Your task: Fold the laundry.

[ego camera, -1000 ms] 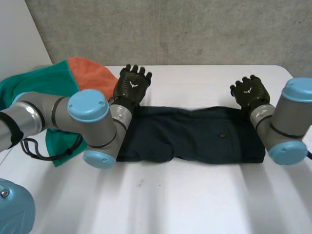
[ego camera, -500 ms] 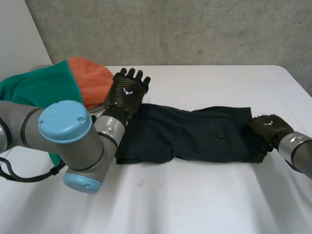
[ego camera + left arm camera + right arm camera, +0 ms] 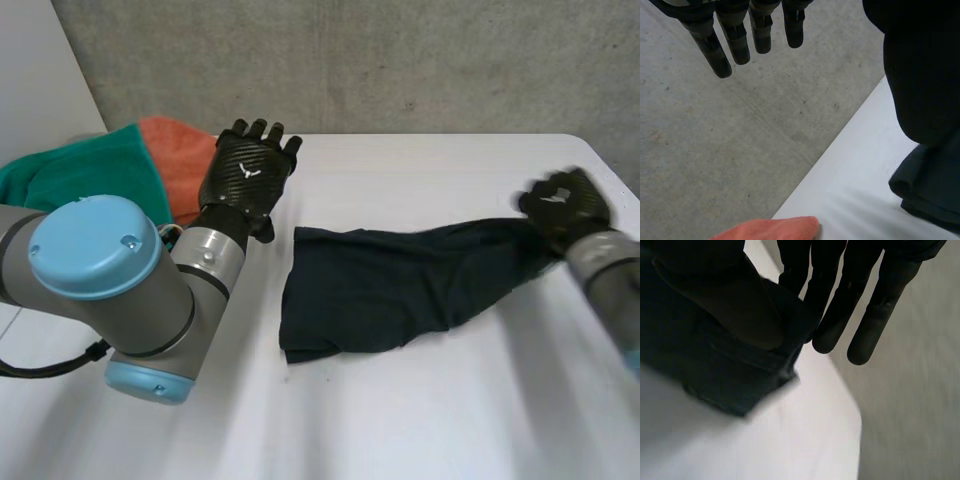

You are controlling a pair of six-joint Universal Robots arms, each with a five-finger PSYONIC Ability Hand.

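Observation:
A dark navy garment [image 3: 390, 285] lies across the middle of the white table [image 3: 400, 420], stretched toward the right. My right hand [image 3: 563, 205] holds its right end lifted off the table. In the right wrist view the thumb [image 3: 735, 310] pinches the dark cloth [image 3: 710, 370] against the fingers. My left hand [image 3: 250, 172] hovers open to the left of the garment's left end, apart from it. Its straight fingers [image 3: 740, 42] point over the table's far edge, with the garment [image 3: 925, 85] beside them.
A green cloth [image 3: 75, 175] and an orange cloth [image 3: 185, 150] are heaped at the table's back left, just behind my left arm. The orange cloth [image 3: 772, 230] also lies near the far table edge. A concrete wall [image 3: 400, 60] stands behind.
My right hand dropped onto the garment's right end, shut on it and pulled it up and to the right. The garment slid right, away from my left hand, which drew back left.

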